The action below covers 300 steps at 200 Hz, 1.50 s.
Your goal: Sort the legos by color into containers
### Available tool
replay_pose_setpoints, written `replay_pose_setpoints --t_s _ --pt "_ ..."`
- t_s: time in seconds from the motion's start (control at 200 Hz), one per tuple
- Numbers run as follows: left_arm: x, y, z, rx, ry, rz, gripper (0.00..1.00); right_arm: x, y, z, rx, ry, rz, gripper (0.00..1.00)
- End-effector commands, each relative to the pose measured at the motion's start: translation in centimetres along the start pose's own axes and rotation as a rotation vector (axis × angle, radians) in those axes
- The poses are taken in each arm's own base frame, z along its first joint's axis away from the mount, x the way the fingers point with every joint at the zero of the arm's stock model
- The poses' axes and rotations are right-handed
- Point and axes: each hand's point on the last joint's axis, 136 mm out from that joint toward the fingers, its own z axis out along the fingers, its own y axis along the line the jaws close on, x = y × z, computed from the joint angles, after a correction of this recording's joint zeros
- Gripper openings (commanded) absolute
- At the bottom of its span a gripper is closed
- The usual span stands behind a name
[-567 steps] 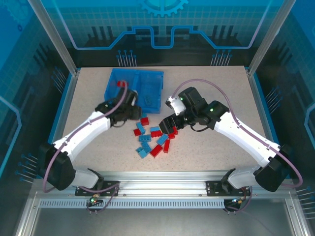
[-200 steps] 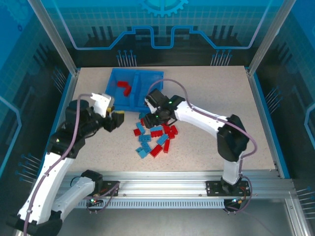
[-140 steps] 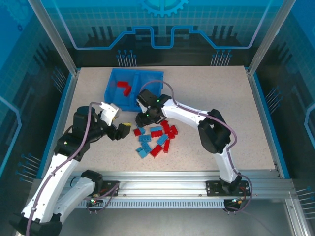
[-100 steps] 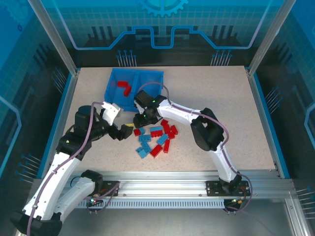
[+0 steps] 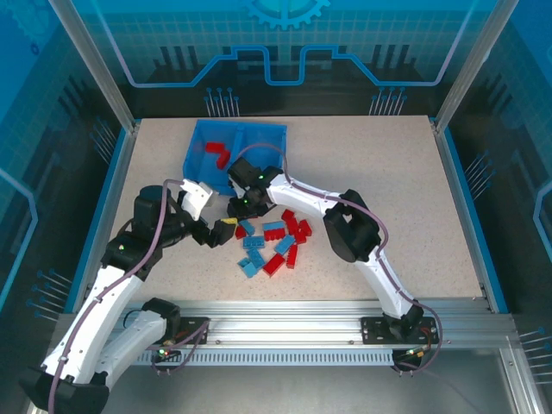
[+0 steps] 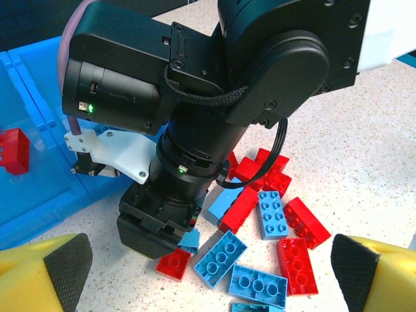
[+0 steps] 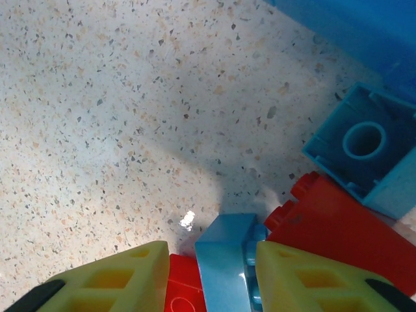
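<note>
Nearest to you, the left claw (image 5: 218,229) is just left of the loose legos (image 5: 274,243) on the tabletop (image 5: 397,181). Its yellow fingers (image 6: 39,276) are spread wide and nothing is between them. Its own camera looks through that gap at the pile. There the red and light blue pieces lie mixed, most with the studs up, some touching each other. In this camera you can see each stud, while the top view gives the pieces as small coloured blocks. It also shows a small green lamp (image 6: 90,108) glowing on the black body of the right arm.

A little farther, the right claw (image 7: 213,260) points down at the far left edge of the pile. In its camera the two fingers stand close on both sides of one light blue brick (image 7: 226,257), which lies against a small red brick (image 7: 185,289). Whether they pinch it, I cannot tell. Beside it another blue piece (image 7: 364,146) shows its hollow underside, a detail the top view does not give.

Just behind this claw lies the tray (image 5: 259,129). From above, its left compartment holds red bricks (image 5: 216,153). The right arm partly covers the right compartment, and I cannot tell what lies in it.

Farthest, a gear figure (image 5: 285,10) is drawn on the back panel.
</note>
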Motion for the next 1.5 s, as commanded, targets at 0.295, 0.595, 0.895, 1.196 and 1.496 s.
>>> replay_pose_setpoints --t_s 0.295,0.595,0.895,1.196,1.496 --pt "0.0 -0.2 0.3 0.021 0.001 0.02 0.99 4.3 -2.3 -0.9 0.32 0.041 -0.133 0.33" --pt "0.1 0.0 0.4 0.012 0.009 0.016 0.99 6.2 -3.2 0.1 0.299 0.13 -0.084 0.42" --pt "0.2 -0.1 0.4 0.015 0.013 0.021 0.99 5.3 -2.5 -0.8 0.197 0.071 -0.046 0.24" --pt "-0.1 0.2 -0.4 -0.026 -0.008 0.042 0.99 -1.4 0.1 -11.1 0.159 -0.258 -0.098 0.21" --pt "-0.3 -0.1 -1.3 -0.032 -0.039 0.07 0.99 -10.7 -3.4 -14.8 0.272 -0.501 -0.119 0.22"
